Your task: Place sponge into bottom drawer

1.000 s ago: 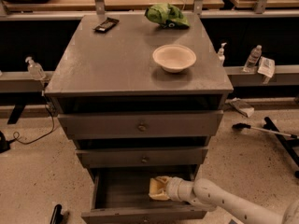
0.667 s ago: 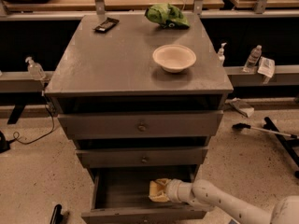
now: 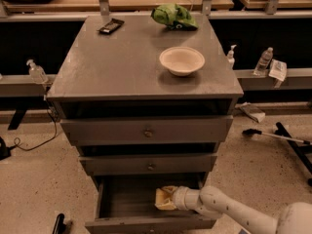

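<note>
The bottom drawer (image 3: 146, 224) is pulled open and its dark interior shows under the two shallower drawers. My gripper (image 3: 165, 198) reaches in from the lower right on its white arm and sits inside the drawer, right of the middle. It is shut on the pale yellow sponge (image 3: 164, 204), which is low in the drawer box. I cannot tell whether the sponge touches the drawer floor.
The grey cabinet top (image 3: 122, 67) carries a white bowl (image 3: 182, 60), a green bag (image 3: 174, 16) and a black phone-like object (image 3: 111, 26). The middle drawer (image 3: 148, 165) and top drawer (image 3: 146, 130) stick out a little. Bottles stand on side ledges; a black stick lies on the floor at right.
Almost nothing differs. My gripper stays inside the bottom drawer with the sponge; the arm has shifted only very slightly.
</note>
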You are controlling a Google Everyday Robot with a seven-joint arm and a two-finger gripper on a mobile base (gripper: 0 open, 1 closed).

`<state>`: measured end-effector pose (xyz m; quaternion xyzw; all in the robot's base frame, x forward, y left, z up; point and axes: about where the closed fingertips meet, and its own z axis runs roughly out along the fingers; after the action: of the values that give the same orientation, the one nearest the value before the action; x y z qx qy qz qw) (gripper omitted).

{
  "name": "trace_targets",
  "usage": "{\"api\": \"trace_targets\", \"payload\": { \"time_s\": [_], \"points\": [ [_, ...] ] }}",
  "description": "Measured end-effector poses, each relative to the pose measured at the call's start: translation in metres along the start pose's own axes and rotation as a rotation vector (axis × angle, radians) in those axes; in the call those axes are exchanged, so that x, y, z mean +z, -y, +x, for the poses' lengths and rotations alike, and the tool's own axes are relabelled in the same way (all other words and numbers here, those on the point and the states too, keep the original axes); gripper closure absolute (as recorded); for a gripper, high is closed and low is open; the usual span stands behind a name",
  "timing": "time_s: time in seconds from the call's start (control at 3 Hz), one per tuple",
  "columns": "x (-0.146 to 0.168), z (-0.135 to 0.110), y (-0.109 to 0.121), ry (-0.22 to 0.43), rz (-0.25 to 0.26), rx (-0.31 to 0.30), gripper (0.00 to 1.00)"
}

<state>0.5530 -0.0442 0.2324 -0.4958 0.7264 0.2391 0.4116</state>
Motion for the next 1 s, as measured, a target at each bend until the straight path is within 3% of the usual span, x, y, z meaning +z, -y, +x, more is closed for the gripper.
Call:
{"api": "trace_targets", "payload": {
  "time_s": [0.33, 1.0],
  "points": [
    [0.013, 0.005, 0.01, 0.002, -0.017, 0.006, 1.0],
    [0.023, 0.012, 0.02, 0.002, -0.022, 0.027, 0.59]
  ]
}}
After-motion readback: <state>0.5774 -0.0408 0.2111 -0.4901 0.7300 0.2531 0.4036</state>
